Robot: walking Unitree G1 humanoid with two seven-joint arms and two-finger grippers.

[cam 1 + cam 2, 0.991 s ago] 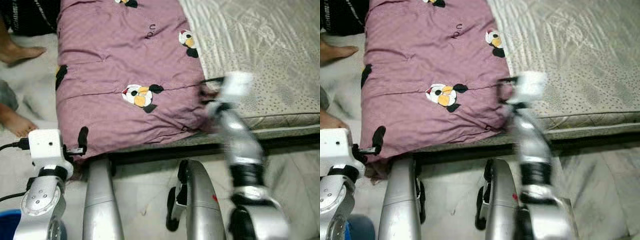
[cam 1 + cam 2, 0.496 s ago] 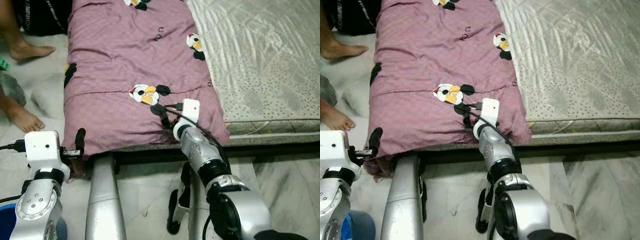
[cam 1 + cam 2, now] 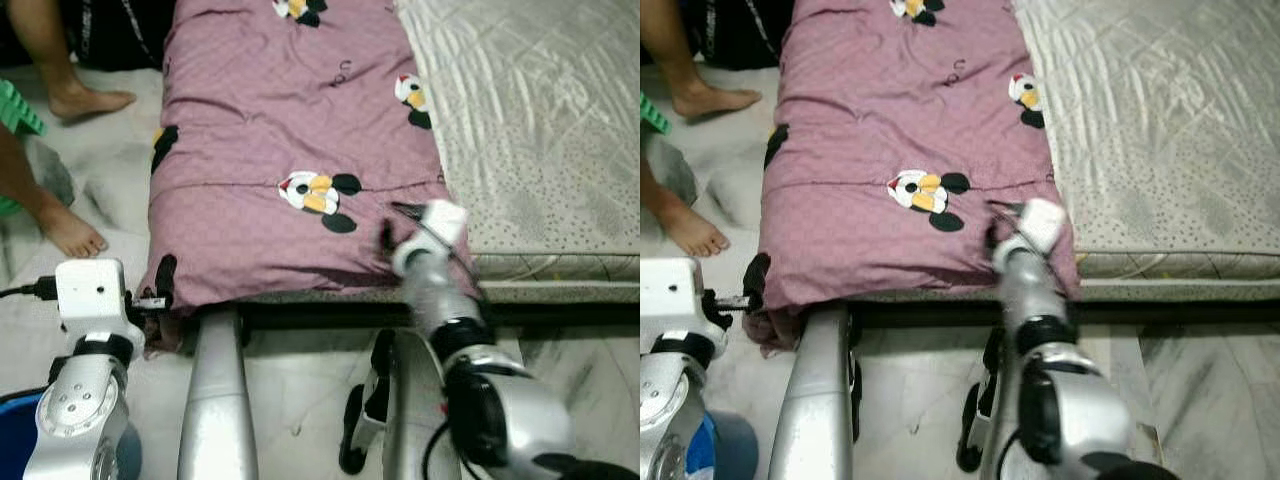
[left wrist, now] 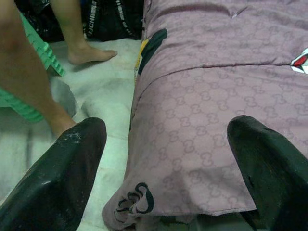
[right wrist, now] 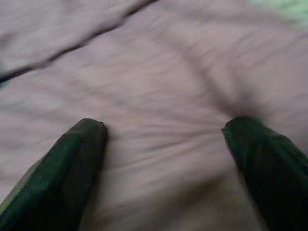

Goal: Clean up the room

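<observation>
1. Right gripper [image 3: 385, 235] is up at the near edge of the purple quilt [image 3: 290, 130], blurred in my head views; on the wrist feed its two black fingers [image 5: 72, 168] stand spread wide, with quilt fabric between and just beyond them.
2. Left gripper [image 3: 163, 280] sits at the quilt's near left corner, and I see its fingers [image 4: 62, 178] parted too, framing the corner of the fabric where it droops over the bed edge.
3. That quilt lies folded along the left side of the mattress [image 3: 530, 120], with cartoon mouse prints [image 3: 318, 193] on top; the nearest print is just left of my right gripper.
4. Neither gripper is pinching anything that I can make out; both are at the quilt's front edge, one at each end.
5. A person's bare feet [image 3: 70, 230] rest on the pale floor [image 3: 110, 160] to the left of the bed, close to my left gripper.
</observation>
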